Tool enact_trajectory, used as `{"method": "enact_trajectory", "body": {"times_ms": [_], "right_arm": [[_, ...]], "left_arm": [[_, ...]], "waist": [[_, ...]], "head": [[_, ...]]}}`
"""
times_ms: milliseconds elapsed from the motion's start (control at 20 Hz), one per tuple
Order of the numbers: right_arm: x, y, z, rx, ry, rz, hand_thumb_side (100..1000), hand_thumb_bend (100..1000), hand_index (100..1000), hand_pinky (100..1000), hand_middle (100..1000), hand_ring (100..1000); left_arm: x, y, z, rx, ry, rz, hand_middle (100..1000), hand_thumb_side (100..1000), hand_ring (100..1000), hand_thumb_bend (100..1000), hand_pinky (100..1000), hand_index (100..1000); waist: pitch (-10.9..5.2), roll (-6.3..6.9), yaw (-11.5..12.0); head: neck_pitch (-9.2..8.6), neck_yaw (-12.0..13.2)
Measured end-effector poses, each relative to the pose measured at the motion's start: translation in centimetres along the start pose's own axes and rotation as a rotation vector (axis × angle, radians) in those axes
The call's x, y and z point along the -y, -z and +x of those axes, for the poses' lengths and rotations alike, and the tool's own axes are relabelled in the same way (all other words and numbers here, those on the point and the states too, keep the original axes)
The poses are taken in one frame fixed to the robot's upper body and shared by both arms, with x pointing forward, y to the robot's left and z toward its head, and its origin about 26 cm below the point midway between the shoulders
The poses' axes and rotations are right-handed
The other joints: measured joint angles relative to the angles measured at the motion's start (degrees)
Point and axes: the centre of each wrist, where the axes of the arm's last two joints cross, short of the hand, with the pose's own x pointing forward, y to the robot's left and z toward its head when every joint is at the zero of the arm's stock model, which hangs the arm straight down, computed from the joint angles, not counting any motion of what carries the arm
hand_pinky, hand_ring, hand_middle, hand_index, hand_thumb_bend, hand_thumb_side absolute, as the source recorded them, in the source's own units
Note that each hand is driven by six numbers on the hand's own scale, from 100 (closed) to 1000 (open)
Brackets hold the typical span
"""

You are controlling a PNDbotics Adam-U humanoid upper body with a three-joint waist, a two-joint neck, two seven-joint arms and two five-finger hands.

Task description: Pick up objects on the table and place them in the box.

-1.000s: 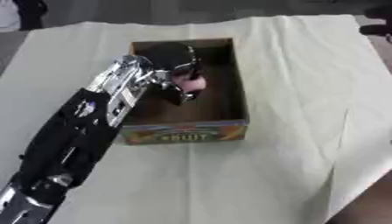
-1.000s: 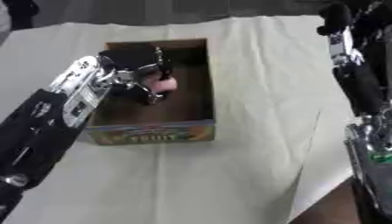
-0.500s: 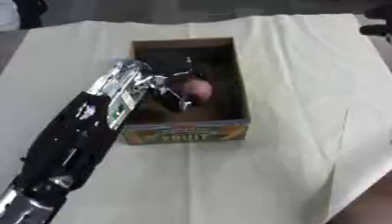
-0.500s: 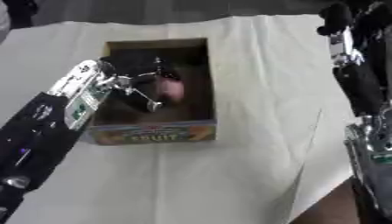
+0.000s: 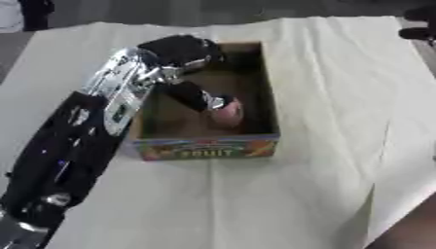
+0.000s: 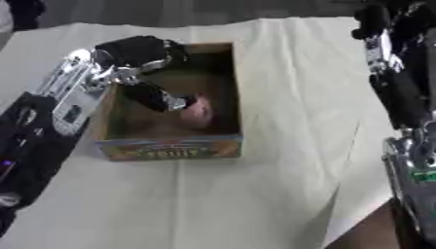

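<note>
A cardboard box (image 5: 260, 87) with FRUIT printed on its front stands on the pale cloth. A pink round object (image 5: 228, 114) lies inside it, near the front right corner. My left hand (image 5: 183, 51) comes in over the box's left wall. Its dark fingers (image 5: 194, 96) stretch to the right over the back of the box, with only the thumb reaching down to the pink object. My right hand (image 6: 381, 26) hangs dark at the far right edge of the right eye view, away from the box, and its arm runs down that side.
A cream cloth (image 5: 323, 185) covers the table, creased to the right of the box. The table's edge and dark floor show at the lower right corner (image 6: 366, 233). Dark shapes stand beyond the far edge.
The pink object has gone from mid-box, in my left hand, down to the box floor near the front wall. The hand has tipped up, fingers now pointing right and only the thumb pointing down at it.
</note>
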Motion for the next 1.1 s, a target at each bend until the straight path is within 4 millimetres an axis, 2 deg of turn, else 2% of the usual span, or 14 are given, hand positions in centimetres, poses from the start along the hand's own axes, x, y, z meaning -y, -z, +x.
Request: {"method": "enact_trajectory", "body": {"times_ms": [50, 100, 250, 500, 800, 1000, 1100], "right_arm": [[0.0, 0.0, 0.0, 0.0, 0.0, 0.0, 678, 278, 797, 674, 598, 743], [0.0, 0.0, 0.0, 0.0, 0.0, -0.001, 678, 278, 797, 674, 598, 743], [0.1, 0.0, 0.0, 0.0, -0.002, -0.009, 678, 278, 797, 674, 599, 743], [0.2, 0.0, 0.0, 0.001, -0.003, -0.019, 679, 280, 797, 673, 599, 743], [0.5, -0.1, -0.2, -0.005, -0.012, -0.043, 678, 278, 797, 673, 600, 744], [0.7, -0.1, -0.2, -0.002, -0.02, -0.062, 678, 277, 797, 673, 601, 744], [0.7, -0.1, -0.2, -0.001, -0.023, -0.071, 678, 276, 797, 673, 601, 744]], "left_arm": [[-0.8, -0.4, -0.2, -0.011, -0.006, 0.039, 715, 678, 718, 150, 758, 868], [-1.5, -0.9, -0.4, -0.022, -0.015, 0.08, 708, 658, 706, 110, 755, 867], [-3.6, -2.4, -0.9, -0.051, -0.05, 0.205, 686, 606, 670, 100, 738, 861], [-5.7, -5.1, -1.3, -0.092, -0.132, 0.404, 659, 606, 637, 100, 703, 844], [-6.7, -9.5, -2.3, -0.175, -0.221, 0.605, 651, 587, 631, 100, 695, 836], [-6.2, -14.8, -1.3, -0.152, -0.449, 0.897, 647, 577, 629, 100, 694, 836], [-5.7, -16.4, -1.3, -0.139, -0.557, 0.997, 640, 580, 623, 100, 689, 832]], "waist": [[-0.03, -0.07, 0.1], [-0.11, -0.16, 0.1], [-0.35, -0.3, 0.4], [-0.43, -0.86, 0.9], [-0.79, -1.06, 1.9], [-0.84, -1.37, 2.5], [-0.94, -1.5, 2.6]], "head": [[0.02, -0.1], [0.05, -0.2], [0.24, -0.4], [0.87, -0.7], [1.65, -0.6], [1.9, -0.7], [1.98, -0.7]]}}
